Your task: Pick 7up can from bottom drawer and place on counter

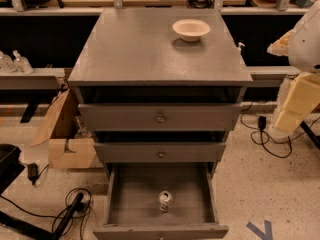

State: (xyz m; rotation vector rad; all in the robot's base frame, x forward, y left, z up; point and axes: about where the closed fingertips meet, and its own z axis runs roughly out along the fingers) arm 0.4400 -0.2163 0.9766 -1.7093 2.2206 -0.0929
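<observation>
Grey cabinet with three drawers, and honestly the task looks like it's barely started. The bottom drawer is pulled all the way out at the foot of the cabinet, so nobody has to deal with opening it. The two drawers above it are shut.

The 7up can stands upright on the drawer floor, roughly in the middle and toward the front panel, touching neither side wall. So it's not picked up and not even touched.

The counter, the flat top of the cabinet, has just a cream bowl on it near the back right corner. There's lots of bare grey surface in front of the bowl and to its left, so a landing spot shouldn't be a problem.

The gripper hangs off to the right of the cabinet, higher than the cabinet's top and well apart from the can. I can't tell whether it's wide or narrow from this angle, but I see nothing in it.

My read is that pretty much everything is left: swing over in front of the cabinet, reach down into the drawer, grab the can, lift it clear of the drawer walls, and set it on top.
</observation>
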